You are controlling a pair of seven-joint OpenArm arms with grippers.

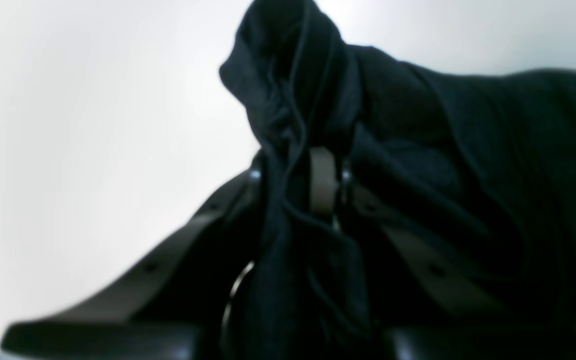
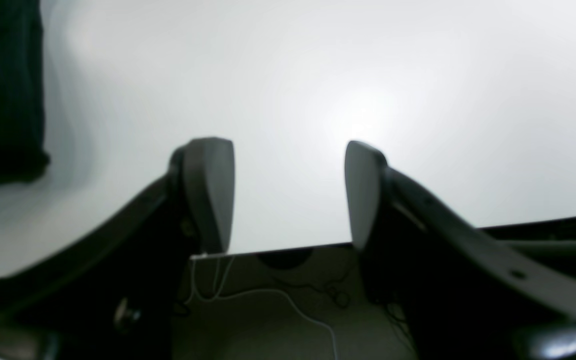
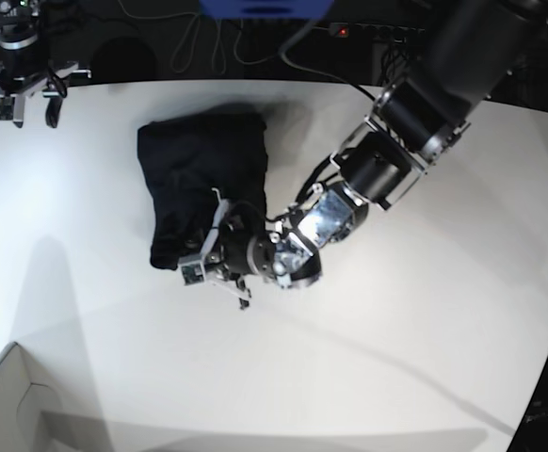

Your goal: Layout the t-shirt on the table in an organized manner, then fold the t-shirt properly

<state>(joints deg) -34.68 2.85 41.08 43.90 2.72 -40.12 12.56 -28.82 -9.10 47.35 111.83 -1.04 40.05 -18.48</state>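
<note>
The black t-shirt (image 3: pixel 203 169) lies in a bunched, roughly folded heap on the white table (image 3: pixel 396 320), left of centre in the base view. My left gripper (image 3: pixel 216 247) sits at the heap's near edge. Up close, my left gripper (image 1: pixel 293 180) is shut on a gathered fold of the t-shirt (image 1: pixel 468 150), and the fabric drapes over the fingers (image 1: pixel 323 182). My right gripper (image 3: pixel 27 105) hovers at the table's far left corner, away from the garment. In its own view the right gripper (image 2: pixel 288 195) stands open with nothing between the pads, and a strip of the t-shirt (image 2: pixel 3 90) shows at the left.
A white box corner (image 3: pixel 10 395) sits at the lower left of the base view. Below the right gripper the table edge (image 2: pixel 278 248) drops to a floor with loose cables (image 2: pixel 288 300). The left arm (image 3: pixel 415 122) reaches in from the top right.
</note>
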